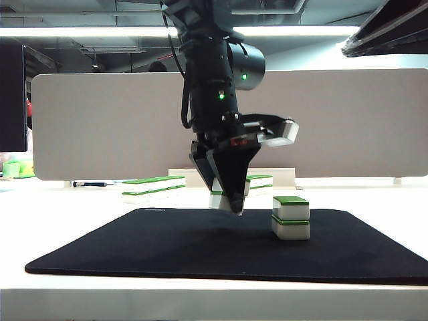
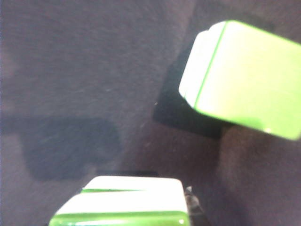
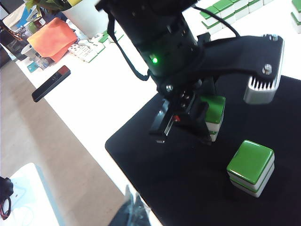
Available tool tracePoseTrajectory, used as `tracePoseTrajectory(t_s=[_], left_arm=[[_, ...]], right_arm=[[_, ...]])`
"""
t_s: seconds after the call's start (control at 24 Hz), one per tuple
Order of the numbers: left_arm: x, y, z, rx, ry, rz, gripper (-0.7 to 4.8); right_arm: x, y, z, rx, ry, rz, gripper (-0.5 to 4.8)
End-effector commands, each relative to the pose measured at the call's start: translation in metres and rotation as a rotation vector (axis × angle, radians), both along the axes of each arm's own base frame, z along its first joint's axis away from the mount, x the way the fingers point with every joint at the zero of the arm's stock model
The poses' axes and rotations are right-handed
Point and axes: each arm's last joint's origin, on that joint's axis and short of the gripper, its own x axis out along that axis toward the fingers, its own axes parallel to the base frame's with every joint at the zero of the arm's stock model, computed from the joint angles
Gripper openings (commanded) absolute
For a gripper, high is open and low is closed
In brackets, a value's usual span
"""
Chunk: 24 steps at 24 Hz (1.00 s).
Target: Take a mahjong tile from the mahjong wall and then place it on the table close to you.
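Tiles (image 3: 214, 115) are gripped, two stacked, green tops up, between the half-closed fingers of the left gripper (image 1: 235, 204), just above the middle of the mat (image 1: 200, 251). Their long axis cannot be told. Beside it, nearer the mat's right edge, a second pair (image 1: 291, 218) lies flat, stacked. Farther back, on the table (image 1: 67, 200), the wall (image 1: 152, 188) runs as a low line. For the right gripper (image 3: 129, 212), only a dark part shows; its fingers cannot be told.

White partition (image 1: 134, 127), ceiling strip lights (image 1: 87, 31)
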Motion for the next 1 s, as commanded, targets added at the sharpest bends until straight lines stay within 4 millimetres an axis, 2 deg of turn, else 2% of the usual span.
tracePoseTrajectory(t_s=[0.04,0.33,0.46,0.62,0.75,0.87,1.0], left_arm=[[0.000,-0.002,0.004,-0.019,-0.015,-0.003,1.69],[-0.004,0.002,0.005,0.015,0.022,-0.003,1.69],[-0.006,0.011,0.008,0.145,-0.005,0.016,1.69],[-0.007,0.015,0.011,0.159,0.006,0.085,1.69],[-0.005,0.012,0.010,0.107,0.015,0.078,1.69],[-0.002,0.005,0.011,-0.033,0.050,0.060,1.69],[-0.004,0.006,0.011,-0.027,0.063,0.059,1.69]], right_arm=[[0.000,0.000,0.002,0.006,-0.017,0.001,-0.01],[0.000,0.000,0.002,0.006,-0.017,0.001,-0.01],[0.000,0.000,0.002,0.006,-0.017,0.001,-0.01],[0.000,0.000,0.002,0.006,-0.017,0.001,-0.01],[0.000,0.000,0.002,0.006,-0.017,0.001,-0.01],[0.000,0.000,0.002,0.006,-0.017,0.001,-0.01],[0.000,0.000,0.002,0.006,-0.017,0.001,-0.01]])
